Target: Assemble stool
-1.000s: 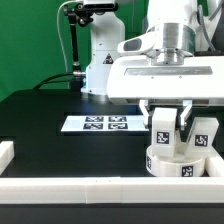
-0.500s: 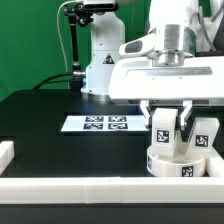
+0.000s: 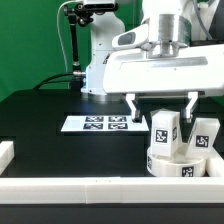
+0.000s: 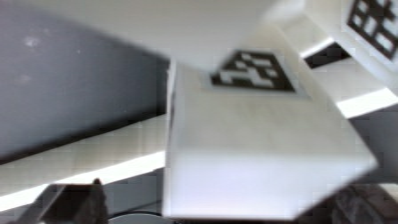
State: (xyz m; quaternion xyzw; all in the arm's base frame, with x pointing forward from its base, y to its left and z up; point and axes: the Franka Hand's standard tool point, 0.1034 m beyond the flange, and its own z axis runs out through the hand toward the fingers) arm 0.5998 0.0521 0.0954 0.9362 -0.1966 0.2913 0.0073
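White stool assembly is sitting nearly done.
Three legs point(image 3: 164, 128) are standing in seat point(image 3: 175, 162); gripper point(image 3: 161, 99) is hovering spread, empty; third leg partly hidden.

exterior view low, frontal, wrist view close above leg point(image 4: 249, 130)

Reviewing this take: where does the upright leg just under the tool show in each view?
Exterior view: the upright leg stands on the seat, at the exterior view's right, just below the open tool.
Wrist view: the same leg fills most of the picture as a large white block.
Shared landmark: the black-and-white tag on the leg's face.
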